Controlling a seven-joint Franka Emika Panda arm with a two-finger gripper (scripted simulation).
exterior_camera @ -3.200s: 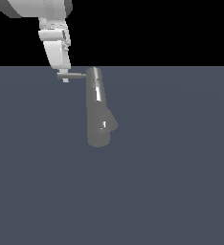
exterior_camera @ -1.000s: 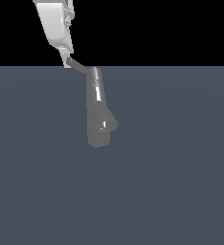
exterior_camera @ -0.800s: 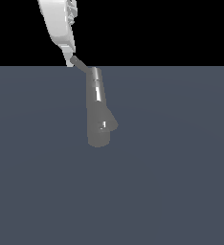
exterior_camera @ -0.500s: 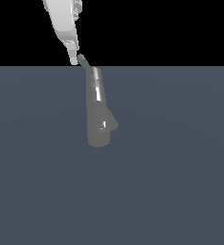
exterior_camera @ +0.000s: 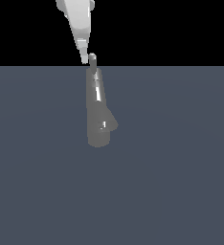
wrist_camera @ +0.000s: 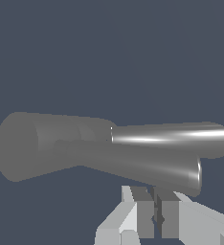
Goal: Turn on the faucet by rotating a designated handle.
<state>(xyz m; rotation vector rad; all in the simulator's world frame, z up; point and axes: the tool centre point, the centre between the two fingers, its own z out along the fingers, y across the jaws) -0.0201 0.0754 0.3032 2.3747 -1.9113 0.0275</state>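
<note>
Fingers (wrist_camera: 158,213) sitting nearly closed, touching handle (exterior_camera: 92,60) at faucet (exterior_camera: 98,107) top; actual grip unclear.

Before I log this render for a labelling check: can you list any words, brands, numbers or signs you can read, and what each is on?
None: no text, brand, number or sign shows in either view.
The faucet and its handle are plain grey metal with only shiny highlights.
The hand is plain white and grey.
The floor is bare blue-grey.
</note>
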